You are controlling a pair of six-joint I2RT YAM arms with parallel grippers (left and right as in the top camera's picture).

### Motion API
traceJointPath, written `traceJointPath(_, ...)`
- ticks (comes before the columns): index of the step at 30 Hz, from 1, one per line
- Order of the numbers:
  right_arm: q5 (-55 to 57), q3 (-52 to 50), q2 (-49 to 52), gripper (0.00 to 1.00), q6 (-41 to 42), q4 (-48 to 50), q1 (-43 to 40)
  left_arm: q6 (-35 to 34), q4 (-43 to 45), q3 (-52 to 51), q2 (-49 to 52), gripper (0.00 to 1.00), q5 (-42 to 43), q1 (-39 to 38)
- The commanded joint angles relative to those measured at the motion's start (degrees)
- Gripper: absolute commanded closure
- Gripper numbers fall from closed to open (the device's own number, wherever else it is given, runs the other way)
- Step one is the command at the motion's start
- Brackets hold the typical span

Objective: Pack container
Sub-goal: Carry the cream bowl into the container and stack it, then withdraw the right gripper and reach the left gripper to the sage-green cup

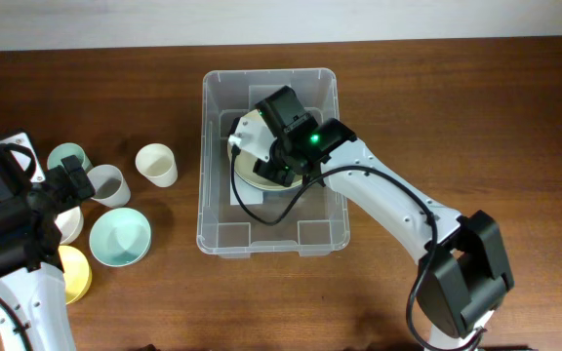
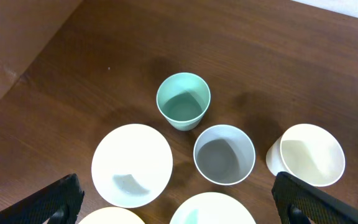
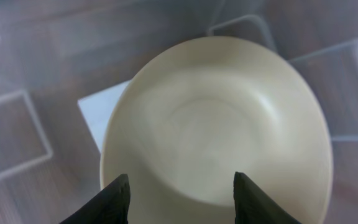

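**Overhead:** The clear container [image 1: 273,246] is seen at the middle of the wooden counter [image 1: 476,107]. The right arm [image 1: 388,200] is reached into it, over a cream dish [image 1: 248,135] stacked on a bluish one. Only these two dishes are seen inside, so the packing is judged to be at an early stage. Six pieces are left out on the counter to the container's left: a mint cup [image 1: 66,156], a grey cup [image 1: 108,182], a cream cup [image 1: 156,164], a mint bowl [image 1: 120,237], a yellow bowl [image 1: 74,275] and a white bowl [image 1: 69,226]. The white bowl is partly hidden by the left arm [image 1: 13,210].

**Left wrist:** The left claw [image 2: 174,190] is shown spread wide and empty above the waiting group. The three cups and the white bowl are framed below it, and none is touched.

**Right wrist:** The right claw [image 3: 180,186] is pictured with its jaws apart over the near rim of the cream dish. No grip is made out. Whether the fingers [image 3: 114,200] touch the dish cannot be told through the blur. The container's transparent walls and moulded floor ridges are seen around the dish, with the wood showing through. A white label [image 3: 98,115] on the base is partly covered by the dish.
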Motion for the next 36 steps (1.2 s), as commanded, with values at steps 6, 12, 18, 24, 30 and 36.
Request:
traceJointPath(6, 13.53, 0.37, -16.74, 0.39, 32.48, 0.70, -13.64, 0.33, 0.33, 0.66, 0.37, 0.00, 8.59, 0.11)
traceJointPath(12, 10.73, 0.37, -21.46, 0.45, 39.54, -8.79, -32.02, 3.74, 0.28, 0.72, 0.42, 0.01, 9.18, -5.40)
traceJointPath(18, 10.75, 0.35, -27.28, 0.48, 47.15, -25.42, -43.82, 5.11, -3.23, 6.49, 5.60, 0.01, 3.30, -17.14)
traceJointPath(24, 9.79, -2.62, -34.58, 0.52, 48.11, -38.21, -51.41, 4.90, -16.48, 24.13, 20.33, 0.01, 3.37, -19.12)
traceJointPath(30, 9.75, -14.45, -42.27, 0.49, 46.77, -35.36, -51.76, 5.40, -21.66, 33.55, 29.14, 0.00, 1.22, -19.10)
traceJointPath(36, 9.70, -18.82, -41.92, 0.47, 46.53, -32.87, -51.74, -1.33, -20.35, 33.66, 29.29, 0.01, -9.51, -12.68)
